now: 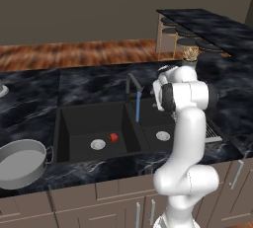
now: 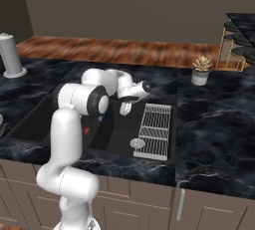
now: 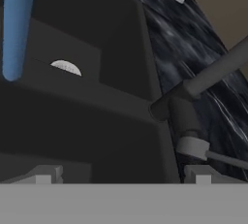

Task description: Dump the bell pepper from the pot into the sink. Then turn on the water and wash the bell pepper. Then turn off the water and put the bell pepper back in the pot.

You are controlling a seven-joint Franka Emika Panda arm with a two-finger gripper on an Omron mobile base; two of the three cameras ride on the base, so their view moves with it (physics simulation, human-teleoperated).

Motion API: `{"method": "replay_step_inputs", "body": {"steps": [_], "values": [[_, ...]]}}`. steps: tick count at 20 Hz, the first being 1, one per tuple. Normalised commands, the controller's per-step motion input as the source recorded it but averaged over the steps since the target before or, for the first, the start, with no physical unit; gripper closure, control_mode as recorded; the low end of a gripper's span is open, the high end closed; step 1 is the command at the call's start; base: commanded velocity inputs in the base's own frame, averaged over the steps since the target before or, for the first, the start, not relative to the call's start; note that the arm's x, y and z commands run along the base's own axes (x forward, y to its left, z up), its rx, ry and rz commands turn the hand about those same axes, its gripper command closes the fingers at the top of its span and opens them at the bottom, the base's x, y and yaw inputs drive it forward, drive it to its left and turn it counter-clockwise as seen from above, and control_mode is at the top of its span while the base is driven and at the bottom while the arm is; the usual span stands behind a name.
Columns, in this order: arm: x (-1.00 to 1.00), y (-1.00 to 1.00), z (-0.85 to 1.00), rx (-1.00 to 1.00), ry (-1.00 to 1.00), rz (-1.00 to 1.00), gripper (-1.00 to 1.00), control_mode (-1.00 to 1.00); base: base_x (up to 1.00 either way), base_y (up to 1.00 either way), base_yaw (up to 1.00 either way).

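The small red bell pepper (image 1: 113, 137) lies on the floor of the left basin of the black sink (image 1: 64, 128), beside its silver drain (image 1: 98, 144). In the right base view a sliver of the bell pepper (image 2: 86, 131) shows behind the arm. A blue stream of water (image 1: 138, 107) runs from the dark faucet (image 1: 130, 88) down toward the divider between the basins. The grey pot (image 1: 20, 163) stands on the counter left of the sink, with nothing visible inside. My gripper (image 2: 125, 108) hangs open over the sink, close to the faucet (image 3: 193, 89) and holding nothing. The water (image 3: 17, 24) falls left of the gripper (image 3: 121, 177).
A ribbed metal drying rack (image 2: 154, 129) lies over the right side of the sink. A potted plant (image 2: 200, 69) stands on the counter behind it, and a white cylinder (image 2: 10, 55) at the far left. Bar stools (image 1: 185, 39) and a raised counter stand beyond.
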Motion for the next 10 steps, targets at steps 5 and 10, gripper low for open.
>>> {"method": "replay_step_inputs", "body": {"steps": [5,10], "values": [[0.23,0.05,-0.12,0.00,0.00,0.00,-1.00,-1.00,0.00,0.00,0.00],[0.20,0.00,-0.13,0.00,0.00,0.00,-1.00,-1.00,0.00,0.00,0.00]]}}
